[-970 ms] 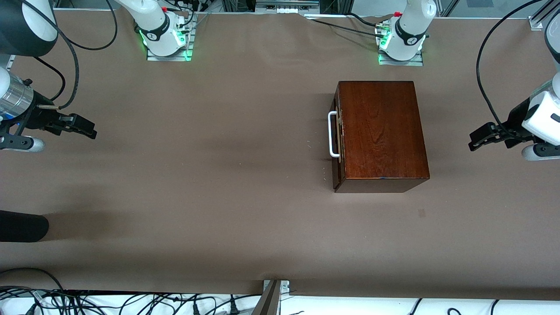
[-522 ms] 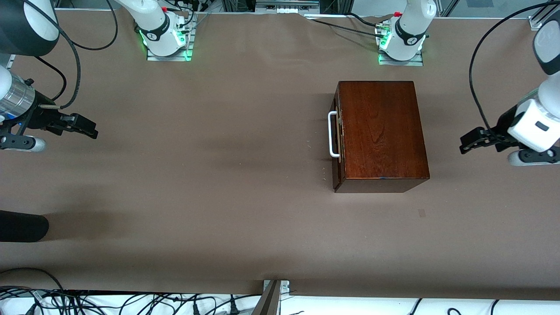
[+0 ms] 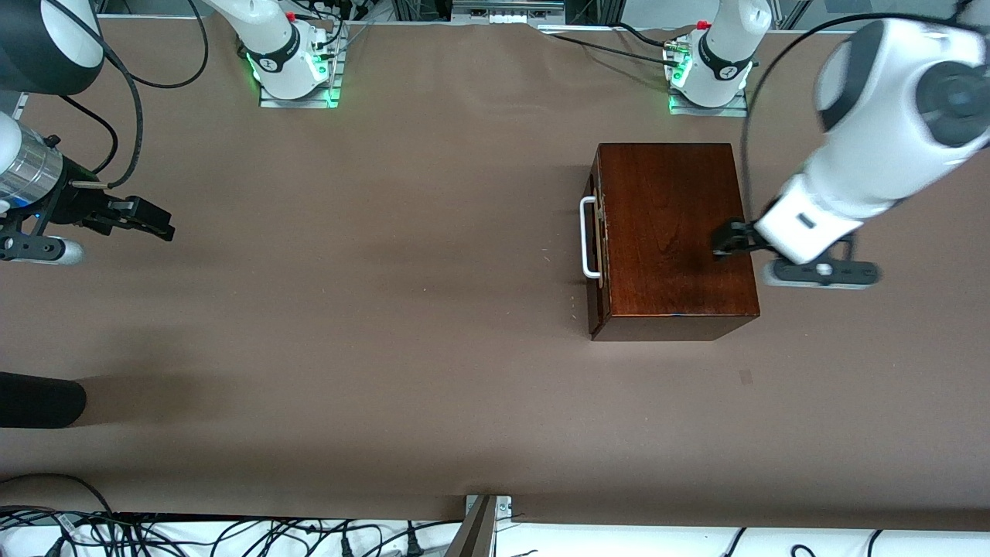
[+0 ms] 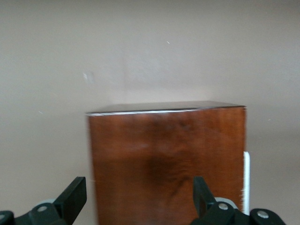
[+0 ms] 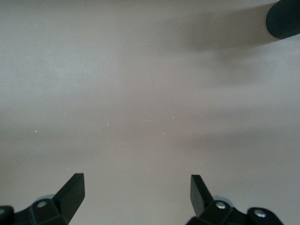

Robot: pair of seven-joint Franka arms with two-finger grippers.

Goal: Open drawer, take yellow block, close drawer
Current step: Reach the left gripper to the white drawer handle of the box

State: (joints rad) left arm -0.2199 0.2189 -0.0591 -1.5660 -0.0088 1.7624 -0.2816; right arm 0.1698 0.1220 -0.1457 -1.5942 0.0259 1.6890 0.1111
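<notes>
Drawer (image 3: 594, 240) is shut in the box (image 3: 673, 232) mid-tabletop (image 3: 387, 348); yellow block unseen. Left gripper (image 3: 723, 241), fingers spread, is over the box and should be lowered to the white handle (image 3: 588, 236). Right gripper (image 3: 158, 223) waits, fingers spread.

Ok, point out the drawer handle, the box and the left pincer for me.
drawer handle (image 3: 589, 237): front view, middle of the white loop.
box (image 3: 665, 224): front view, its glossy top.
left pincer (image 3: 723, 240): front view, open tips over the box top.

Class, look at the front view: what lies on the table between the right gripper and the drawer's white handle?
Only bare brown table lies between the right gripper and the handle, as the front view shows.
</notes>
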